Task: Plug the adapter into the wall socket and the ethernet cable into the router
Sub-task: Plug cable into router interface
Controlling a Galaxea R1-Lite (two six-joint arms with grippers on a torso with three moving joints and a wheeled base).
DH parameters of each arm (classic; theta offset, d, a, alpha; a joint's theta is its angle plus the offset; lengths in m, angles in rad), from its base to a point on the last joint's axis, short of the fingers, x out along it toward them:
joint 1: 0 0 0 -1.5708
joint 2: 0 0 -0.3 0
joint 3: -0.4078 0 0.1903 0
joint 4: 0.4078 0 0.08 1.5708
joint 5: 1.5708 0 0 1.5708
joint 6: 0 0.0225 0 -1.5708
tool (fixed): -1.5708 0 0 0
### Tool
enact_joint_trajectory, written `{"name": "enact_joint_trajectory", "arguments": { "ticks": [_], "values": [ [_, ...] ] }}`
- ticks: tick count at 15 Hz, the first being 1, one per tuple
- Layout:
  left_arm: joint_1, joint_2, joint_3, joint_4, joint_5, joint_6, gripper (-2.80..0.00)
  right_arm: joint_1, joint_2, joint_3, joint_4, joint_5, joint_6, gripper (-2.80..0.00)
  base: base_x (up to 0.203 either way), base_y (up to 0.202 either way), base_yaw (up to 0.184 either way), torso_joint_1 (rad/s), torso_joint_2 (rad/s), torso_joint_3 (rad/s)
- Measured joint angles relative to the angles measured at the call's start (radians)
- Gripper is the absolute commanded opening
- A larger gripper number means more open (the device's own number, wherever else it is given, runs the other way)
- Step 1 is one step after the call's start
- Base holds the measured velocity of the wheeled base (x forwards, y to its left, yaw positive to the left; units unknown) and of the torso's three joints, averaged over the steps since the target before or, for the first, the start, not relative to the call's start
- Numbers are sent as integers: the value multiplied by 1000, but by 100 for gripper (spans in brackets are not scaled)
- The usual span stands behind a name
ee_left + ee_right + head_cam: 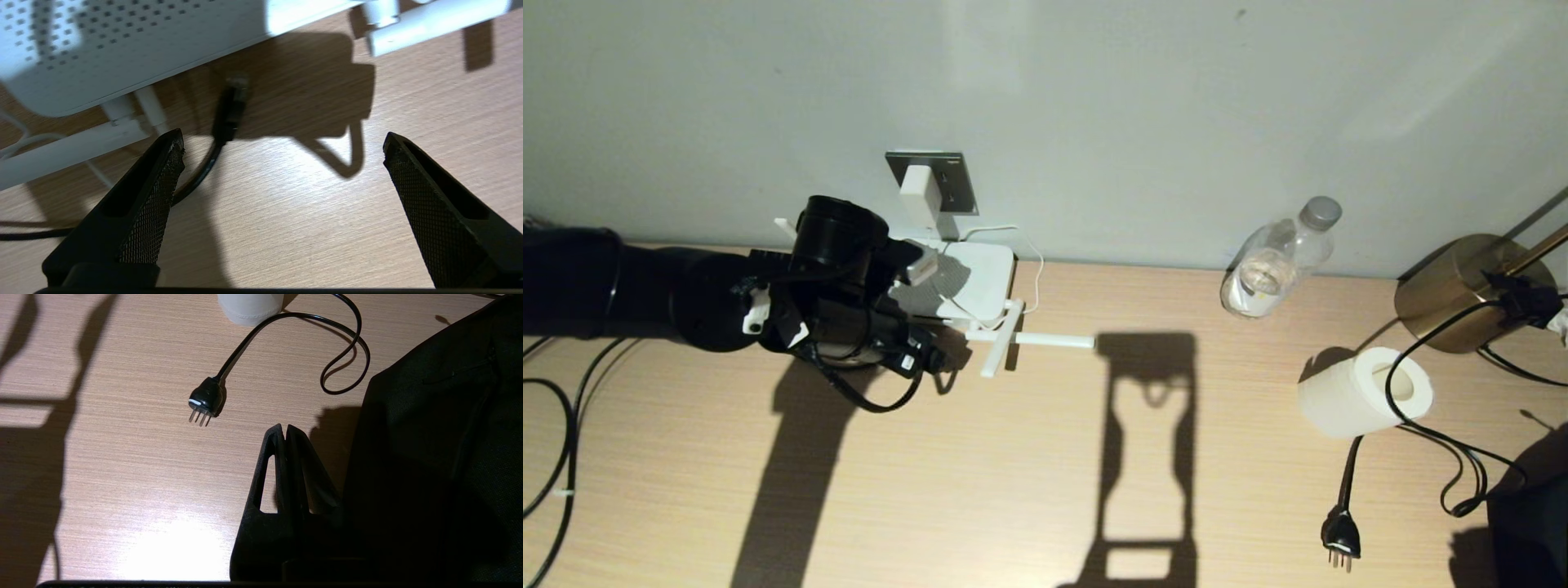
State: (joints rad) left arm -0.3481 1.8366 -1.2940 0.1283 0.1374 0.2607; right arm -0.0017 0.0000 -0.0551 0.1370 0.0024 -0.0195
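Two grippers show: the left gripper (282,141), fingers spread wide and empty, sits near the surface's back edge by the router (968,282), the ethernet cable (229,114) lying loose just beside it. The adapter (920,194) sits in the wall socket (952,175) above. The right gripper (284,430), fingers pressed together, rests near the front right corner.

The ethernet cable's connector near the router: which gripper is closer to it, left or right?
Left. The left gripper is open just above the ethernet cable, beside the router. The right gripper is shut, far away, near the black three-pin plug.
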Motion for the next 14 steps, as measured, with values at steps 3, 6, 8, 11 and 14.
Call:
{"name": "enact_joint_trajectory", "arguments": {
  "ticks": [3,6,8,11,14],
  "values": [
    [0,5,2,3,-15,18,0,0,0,0,0,0,0,-280,0,0,0,0,0,0],
    [7,16,3,1,-19,19,0,0,0,0,0,0,0,-280,0,0,0,0,0,0],
    [14,18,7,3,-34,22,0,0,0,0,0,0,1,-280,0,0,0,0,0,0],
    [27,18,10,5,-56,49,0,0,0,0,0,0,0,-280,0,0,0,0,0,0],
    [31,20,10,5,-64,60,0,0,0,0,0,0,0,-280,0,0,0,0,0,0]
  ]
}}
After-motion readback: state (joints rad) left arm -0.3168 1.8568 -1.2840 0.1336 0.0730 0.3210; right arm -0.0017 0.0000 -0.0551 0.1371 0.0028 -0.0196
